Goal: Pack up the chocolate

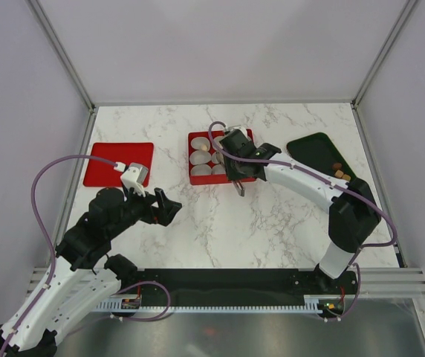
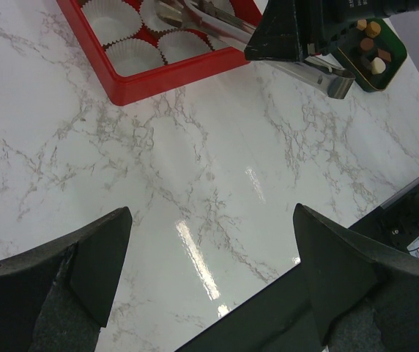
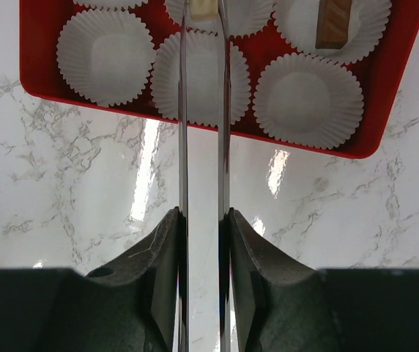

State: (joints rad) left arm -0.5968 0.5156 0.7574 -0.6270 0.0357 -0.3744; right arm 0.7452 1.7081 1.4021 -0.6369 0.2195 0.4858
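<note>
My right gripper [image 1: 236,171] is shut on a pair of metal tongs [image 3: 182,147], whose tips reach over the red box [image 3: 41,81] of white paper cups. A cream chocolate [image 3: 202,7] sits between the tong tips at the top edge of the right wrist view. A tan-brown chocolate [image 3: 334,22] lies in a neighbouring cup. More chocolates [image 2: 371,44] rest on a dark green tray [image 1: 316,152] at the right. My left gripper [image 2: 211,213] hangs open over bare marble, left of the box and holding nothing.
The red lid [image 1: 118,163] lies flat at the far left of the marble table. Several paper cups [image 3: 308,99] in the box's near row hold nothing. Frame posts and white walls bound the table.
</note>
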